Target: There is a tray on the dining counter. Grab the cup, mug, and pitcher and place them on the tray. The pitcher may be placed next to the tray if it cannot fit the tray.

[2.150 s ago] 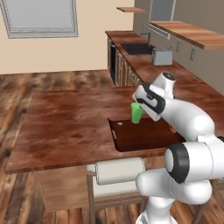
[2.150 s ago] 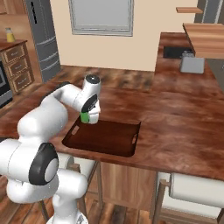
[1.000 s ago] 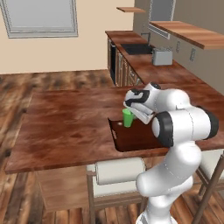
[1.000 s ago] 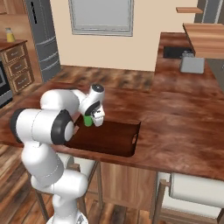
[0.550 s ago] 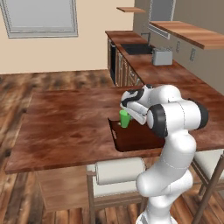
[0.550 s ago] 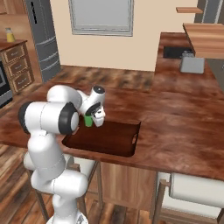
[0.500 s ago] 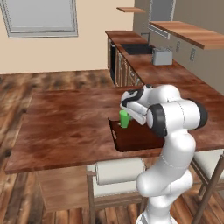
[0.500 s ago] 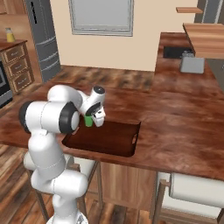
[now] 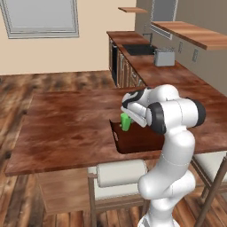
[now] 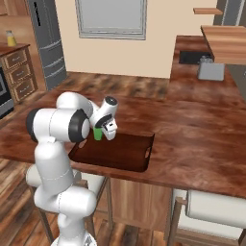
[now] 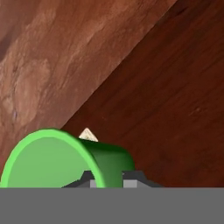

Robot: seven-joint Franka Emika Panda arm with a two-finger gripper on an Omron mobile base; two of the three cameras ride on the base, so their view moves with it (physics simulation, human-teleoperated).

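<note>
Item: cup (image 9: 126, 122), bright green, no handle. Loc: over left end of tray (image 9: 137, 142), low, close to tray floor; contact w/ floor can't be told. In right base view cup (image 10: 98, 134) sits at the tray's (image 10: 125, 153) far-left part, beside the cut-out handle at that end. Hand view: cup (image 11: 65, 159) seen rim-on, open mouth facing cam, tilted.

Item: gripper (image 9: 128, 116), 2-finger. Jaws pinching the cup, one finger each side of its wall; dark finger bases just visible under cup in hand view. Right base view: gripper (image 10: 103, 129) right over the cup, wrist bent down.

Item: tray, dark brown wood, raised rim, handle cut-outs at short ends. Loc: on dining counter (image 9: 66, 128), near the edge facing the robot. No other objects in it apart from the cup.

Item: dining counter, broad reddish-brown wood grain. Stools (image 9: 120, 173) tucked under near edge.

Item: toaster (image 9: 164, 57), grey, on back counter, well apart from tray.
</note>
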